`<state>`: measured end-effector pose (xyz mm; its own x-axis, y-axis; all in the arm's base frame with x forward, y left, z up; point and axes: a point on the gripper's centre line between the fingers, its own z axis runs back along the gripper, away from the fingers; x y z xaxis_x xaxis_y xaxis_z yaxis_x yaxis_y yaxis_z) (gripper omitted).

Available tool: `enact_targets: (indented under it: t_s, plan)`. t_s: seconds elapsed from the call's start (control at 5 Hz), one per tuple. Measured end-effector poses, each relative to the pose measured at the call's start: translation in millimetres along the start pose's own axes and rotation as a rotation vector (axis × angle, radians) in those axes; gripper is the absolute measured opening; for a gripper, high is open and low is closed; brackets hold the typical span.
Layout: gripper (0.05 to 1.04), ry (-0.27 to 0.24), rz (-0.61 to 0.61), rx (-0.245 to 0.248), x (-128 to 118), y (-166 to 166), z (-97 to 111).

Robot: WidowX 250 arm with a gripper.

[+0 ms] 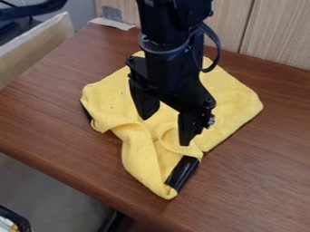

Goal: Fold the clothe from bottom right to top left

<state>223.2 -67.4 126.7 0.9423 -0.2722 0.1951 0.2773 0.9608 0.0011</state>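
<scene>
The brown wooden bench [254, 181] spreads under everything else, its front edge running at a slant down the lower left. The black arm [167, 59] enters from the top edge and hangs over the middle of the bench. Below it, and partly hidden by it, the yellow cloth [233, 102] lies on the bench. Its upper and right parts are spread fairly flat, with a rounded corner to the right and another to the left; the lower part is bunched into soft folds that narrow to a corner near the bench's front edge.

Behind the bench stands the wood-grained wall [275, 34], and past the front edge, at lower left, is the grey floor [45, 192]. A pale board [36, 47] stands along the bench's upper left side.

The pincer [165, 131] points down over the cloth's middle, its 2 fingers apart, 1 lower and further right than the other. Whether they touch the cloth cannot be told. A cable [214, 47] loops out at the right of the arm. A black strip [183, 173] lies tilted along the cloth's lower right side, below the pincer and just above the cloth's bottom corner.
</scene>
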Motion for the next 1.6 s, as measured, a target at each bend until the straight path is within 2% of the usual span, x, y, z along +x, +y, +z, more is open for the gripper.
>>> enact_targets:
  t_s: [0.4,0.6,0.8,1.0,1.2,1.4,1.6]
  plan:
    - [1.0,0.013,-0.032,0.006,-0.5,-10.1,-4.8]
    - [1.0,0.04,-0.058,0.011,2.0,-14.2,-13.0]
    - [1.0,0.114,-0.067,0.023,1.9,-13.7,-32.6]
    - [1.0,0.154,-0.08,0.023,0.7,-13.8,-46.6]
    - [0.952,0.175,-0.06,0.027,0.5,-8.1,-54.9]
    - [0.666,0.211,-0.055,0.051,-2.7,-4.9,-63.3]
    - [0.362,0.21,-0.038,0.059,-2.9,-4.3,-63.1]
